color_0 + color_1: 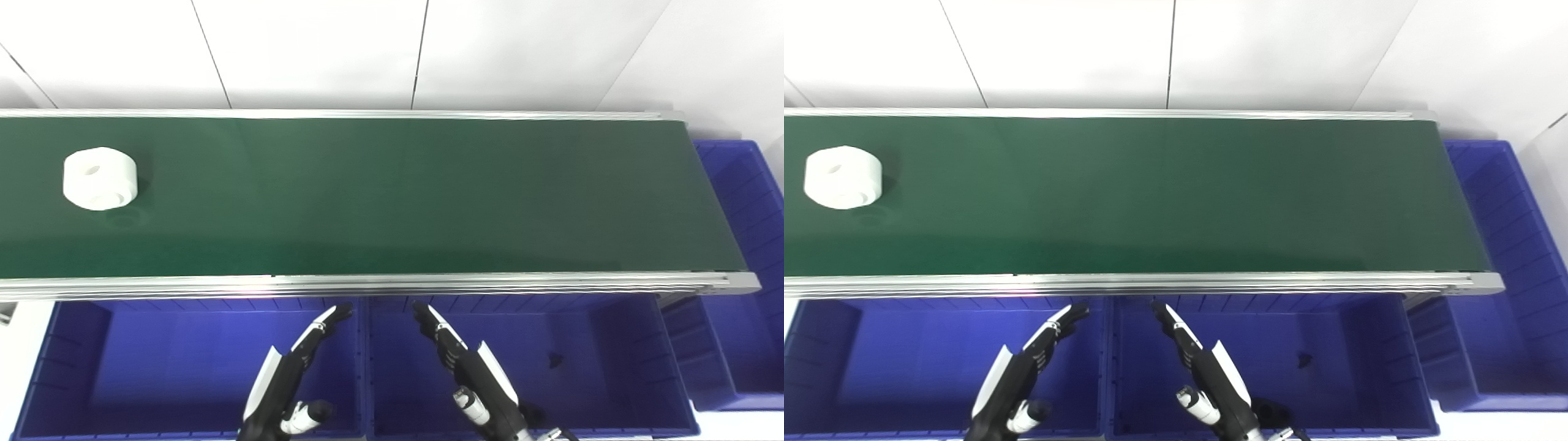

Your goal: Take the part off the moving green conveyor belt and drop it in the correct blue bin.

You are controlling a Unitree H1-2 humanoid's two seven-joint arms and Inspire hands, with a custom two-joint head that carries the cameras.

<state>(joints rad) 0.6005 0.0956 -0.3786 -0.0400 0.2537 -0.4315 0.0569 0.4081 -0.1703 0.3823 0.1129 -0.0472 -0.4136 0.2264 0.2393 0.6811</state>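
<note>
Far left on the green conveyor belt (pixel 392 190) sits the white part (pixel 99 178), a stubby cylinder with a round hole in its top face and another at its lower side, resting nearer the belt's far edge than its near one. Nothing touches it. Below the belt's silver near rail, the left blue bin (pixel 73 367) lies under the belt's left stretch. Over that bin's right end hangs the left hand (pixel 294 373), fingers (pixel 327 321) stretched straight toward the rail, apart and holding nothing. Just across the divider, over the middle blue bin (pixel 612 367), the right hand (pixel 468 370) mirrors it, fingers extended, empty as well. A small dark piece (pixel 555 360) lies on that bin's floor. At the belt's right end stands a third blue bin (pixel 750 202).
</note>
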